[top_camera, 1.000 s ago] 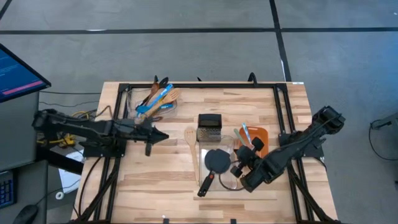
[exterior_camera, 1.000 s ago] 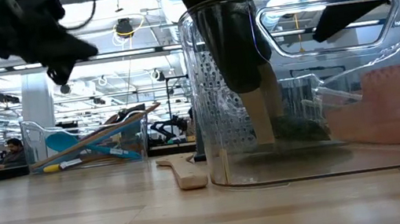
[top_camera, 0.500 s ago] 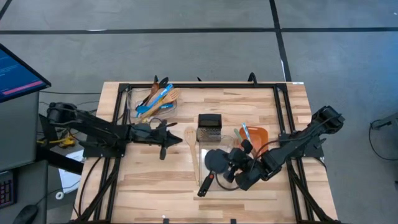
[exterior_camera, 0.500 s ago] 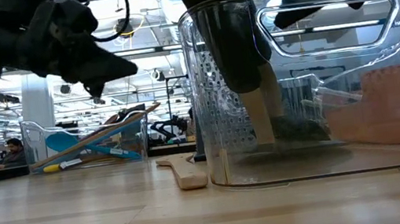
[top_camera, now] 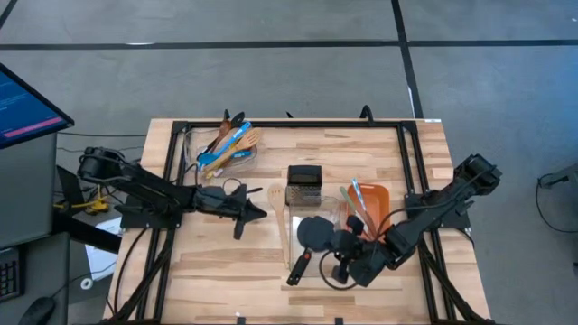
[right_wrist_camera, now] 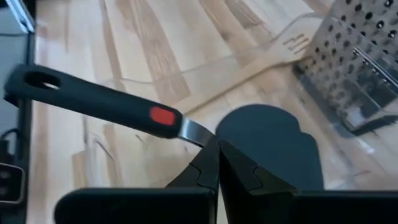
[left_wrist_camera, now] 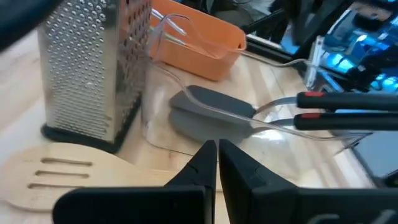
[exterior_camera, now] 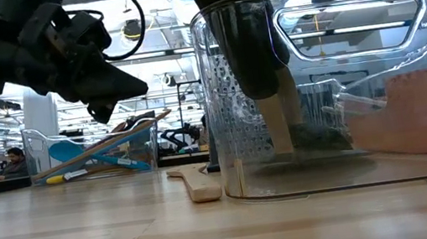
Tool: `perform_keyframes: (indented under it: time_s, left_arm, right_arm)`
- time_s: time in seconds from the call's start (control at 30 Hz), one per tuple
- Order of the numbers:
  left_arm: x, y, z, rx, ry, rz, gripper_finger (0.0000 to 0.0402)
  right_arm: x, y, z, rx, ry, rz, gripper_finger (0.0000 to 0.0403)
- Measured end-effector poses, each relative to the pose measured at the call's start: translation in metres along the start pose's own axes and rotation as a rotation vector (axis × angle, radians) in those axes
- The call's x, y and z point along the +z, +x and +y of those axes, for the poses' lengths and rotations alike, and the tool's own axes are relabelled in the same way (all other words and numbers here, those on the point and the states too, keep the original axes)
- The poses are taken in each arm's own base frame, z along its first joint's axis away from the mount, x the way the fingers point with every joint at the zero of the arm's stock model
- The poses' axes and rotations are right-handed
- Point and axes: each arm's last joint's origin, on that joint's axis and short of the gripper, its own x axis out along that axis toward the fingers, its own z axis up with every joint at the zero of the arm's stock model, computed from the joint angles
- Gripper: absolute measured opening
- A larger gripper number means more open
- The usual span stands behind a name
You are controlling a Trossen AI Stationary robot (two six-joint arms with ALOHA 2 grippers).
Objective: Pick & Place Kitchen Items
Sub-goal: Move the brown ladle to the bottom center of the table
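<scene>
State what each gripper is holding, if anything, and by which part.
Nothing is held. The left gripper hangs shut and empty near the slotted wooden spatula. The right gripper is shut and empty above the black turner in the clear bin.

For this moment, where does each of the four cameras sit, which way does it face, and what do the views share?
High: overhead, facing down; both arms, table.
Low: table height, facing the clear bin; left gripper above.
Left wrist: behind the shut left gripper, facing the box grater.
Right wrist: behind the shut right gripper, over the black turner.
Shared: both wrist views show the box grater.
</scene>
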Motion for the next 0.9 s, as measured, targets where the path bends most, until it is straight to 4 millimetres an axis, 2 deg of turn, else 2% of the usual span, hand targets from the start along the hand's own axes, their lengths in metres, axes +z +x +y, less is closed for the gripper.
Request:
perform_keyframes:
  time_s: [0.17,0.43,0.73,0.9]
  left_arm:
    - [0.003,0.001,0.01,0.088,0.032,-0.027,0.0003]
    - [0.008,0.005,0.04,0.2,-0.017,-0.026,0.0003]
    - [0.009,0.042,0.052,0.223,-0.053,0.039,0.0003]
    - [0.005,0.057,0.071,0.308,-0.112,0.112,0.0003]
  right_arm:
    - [0.003,0.0,0.003,0.021,0.01,-0.04,0.0]
    - [0.011,0.003,0.005,0.043,-0.042,-0.082,0.0]
    - [0.015,0.007,0.0,0.024,-0.033,-0.082,0.0]
    - [0.014,0.006,0.001,0.025,-0.037,-0.079,0.0]
